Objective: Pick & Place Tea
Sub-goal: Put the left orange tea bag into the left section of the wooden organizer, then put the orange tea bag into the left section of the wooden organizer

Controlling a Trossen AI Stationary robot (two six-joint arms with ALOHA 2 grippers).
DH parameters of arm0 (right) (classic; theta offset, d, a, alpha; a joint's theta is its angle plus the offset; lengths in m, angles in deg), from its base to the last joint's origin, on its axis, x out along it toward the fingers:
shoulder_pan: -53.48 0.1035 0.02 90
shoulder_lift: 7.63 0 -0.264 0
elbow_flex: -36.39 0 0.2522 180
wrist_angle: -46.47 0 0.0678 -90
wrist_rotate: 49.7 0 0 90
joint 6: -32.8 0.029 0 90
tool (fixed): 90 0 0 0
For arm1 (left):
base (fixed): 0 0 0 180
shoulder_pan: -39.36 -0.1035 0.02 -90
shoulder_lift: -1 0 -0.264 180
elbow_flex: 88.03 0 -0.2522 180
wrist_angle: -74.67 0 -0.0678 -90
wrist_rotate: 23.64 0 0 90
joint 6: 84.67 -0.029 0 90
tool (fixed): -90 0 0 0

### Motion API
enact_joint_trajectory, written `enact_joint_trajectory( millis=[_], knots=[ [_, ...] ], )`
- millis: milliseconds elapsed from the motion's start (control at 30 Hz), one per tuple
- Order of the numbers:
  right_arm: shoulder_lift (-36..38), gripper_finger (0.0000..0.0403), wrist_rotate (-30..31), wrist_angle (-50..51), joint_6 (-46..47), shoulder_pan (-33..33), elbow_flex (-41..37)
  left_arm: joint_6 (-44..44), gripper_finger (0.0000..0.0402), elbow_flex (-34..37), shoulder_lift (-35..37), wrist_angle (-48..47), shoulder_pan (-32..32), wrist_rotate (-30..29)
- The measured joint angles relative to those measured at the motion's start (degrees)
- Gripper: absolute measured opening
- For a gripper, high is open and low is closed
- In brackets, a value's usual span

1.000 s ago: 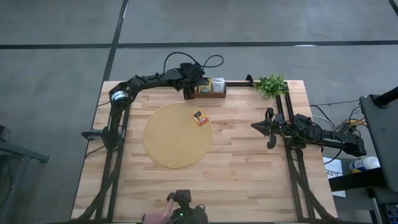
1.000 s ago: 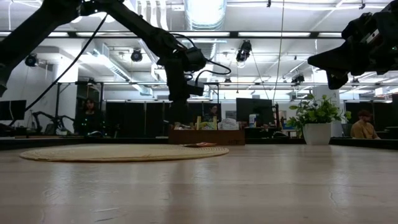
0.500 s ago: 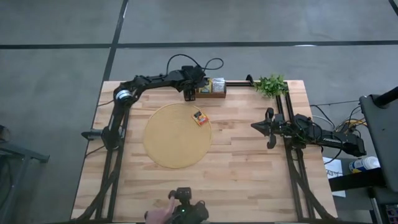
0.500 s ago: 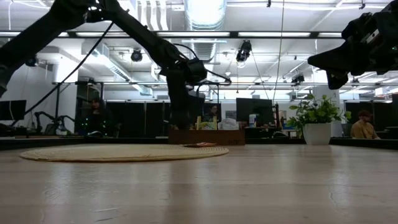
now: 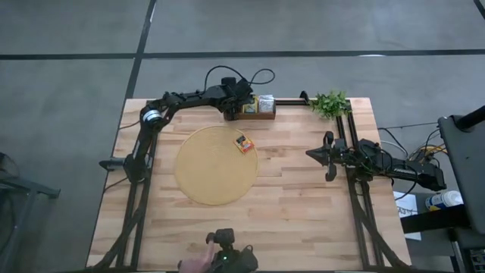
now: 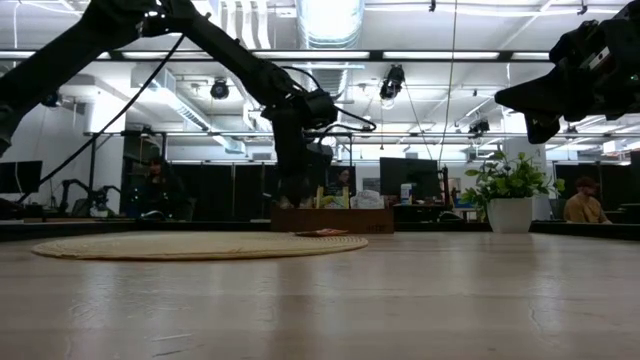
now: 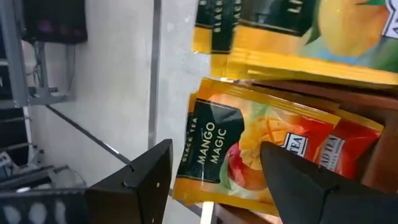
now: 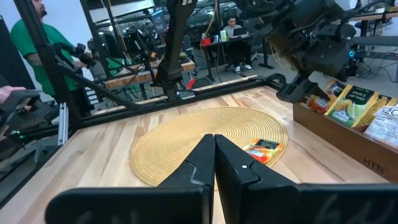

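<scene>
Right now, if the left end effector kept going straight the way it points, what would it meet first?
Most likely the orange tea bag standing in the wooden tray: the left end effector is open right around it, though depth is hard to judge.

You have a pale wooden table filling the middle of the high view, set on a grey floor crossed by dark lines. A big round tan mat lies left of the table's centre. At the top edge sits a brown wooden tray, and a small green plant in a white pot stands toward the upper right corner. In the right wrist view, a person in a green shirt stands at the upper left.
</scene>
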Motion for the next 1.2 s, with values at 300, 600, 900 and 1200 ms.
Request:
enact_joint_trajectory(
  millis=[300, 600, 900, 1200],
  knots=[
    [0.02, 0.0009, 0.00, 0.00, 0.00, 0.00, 0.00, 5.13, 0.0236, -7.14, 0.00, -8.52, 2.04, 0.04],
    [0.02, 0.0009, 0.02, -0.01, 0.00, -0.01, 0.01, 20.22, 0.0236, -17.67, 0.10, -22.41, 5.24, 0.65],
    [0.02, 0.0009, 0.01, 0.00, 0.00, -0.01, 0.00, 40.54, 0.0236, -25.17, 0.15, -35.40, 12.02, 9.49],
    [0.02, 0.0009, 0.01, -0.01, 0.00, 0.00, 0.00, 55.73, 0.0235, -22.39, -0.14, -36.48, 16.46, 18.75]
  ],
)
